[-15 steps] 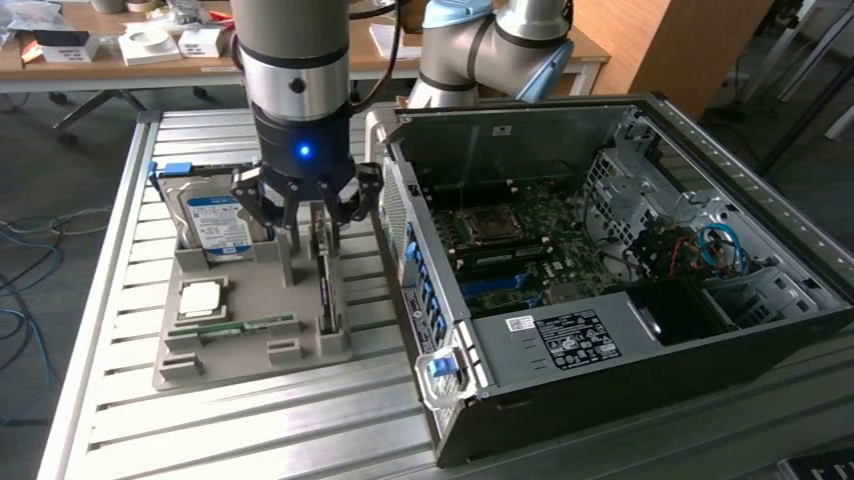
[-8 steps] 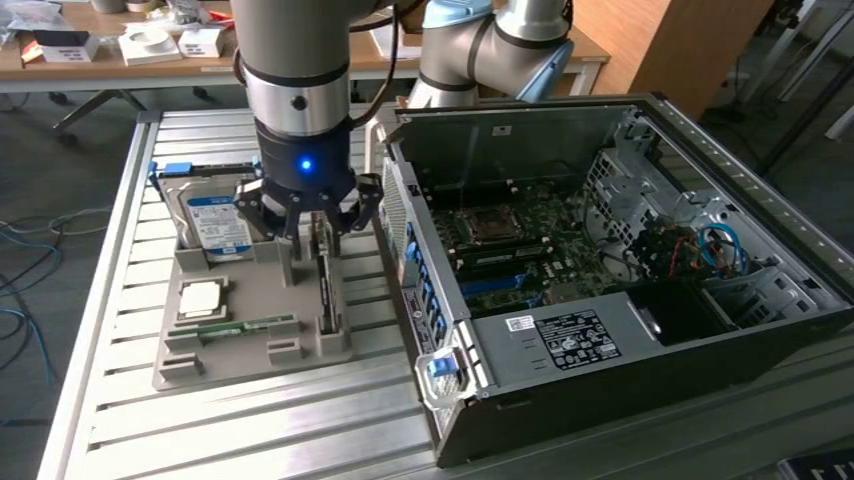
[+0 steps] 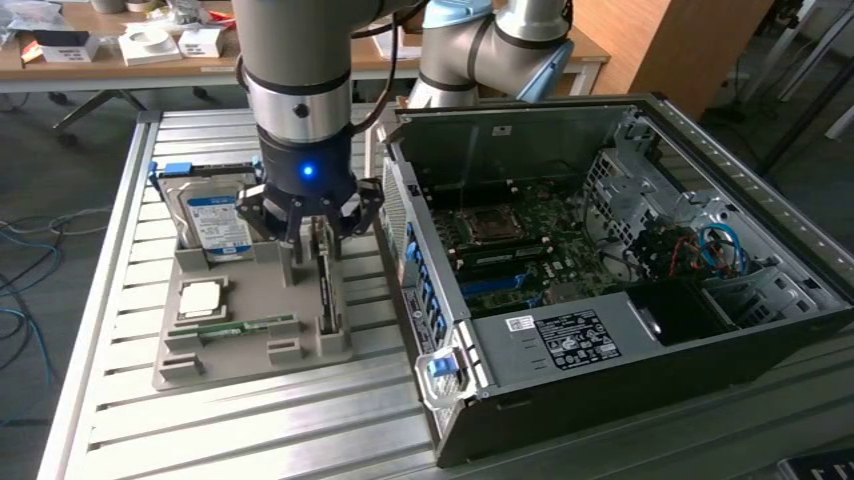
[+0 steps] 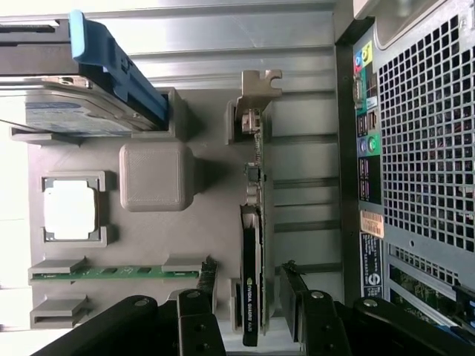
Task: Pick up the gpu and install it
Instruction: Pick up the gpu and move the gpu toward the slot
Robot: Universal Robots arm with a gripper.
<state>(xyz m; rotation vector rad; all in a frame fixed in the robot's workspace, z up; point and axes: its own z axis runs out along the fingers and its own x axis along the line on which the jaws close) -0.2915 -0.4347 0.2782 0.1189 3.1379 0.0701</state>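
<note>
I am at the pick-up step: my claw (image 3: 314, 250) hangs low over the grey moulded plastic parts holder (image 3: 214, 365) on the slatted aluminium table (image 3: 267, 430). The gpu (image 3: 326, 295), a thin dark green circuit card with a black cooler and a silvery metal end bracket, stands on edge in its slot there. In the wrist view my black fingers (image 4: 202, 308) are apart and straddle the cooler end of the card, one on each face. I see a gap on both sides, so I judge nothing is clamped yet and the card is not lifted. The open black tower computer case (image 3: 574, 340) lies just beside the holder on the exterior view's right. Its green motherboard (image 3: 534, 240) is exposed and no card is seated there that I can see. Other parts sit in the holder: a boxy silver hard drive with a blue-white label (image 3: 214, 215), a square silver processor chip (image 3: 200, 298) and a narrow green memory stick (image 3: 247, 325). As I judge it, a good grasp calls for closing squarely on the flat faces. It should be centred enough that the card comes up straight out of the slot without tilting or scraping the holder's walls.
</note>
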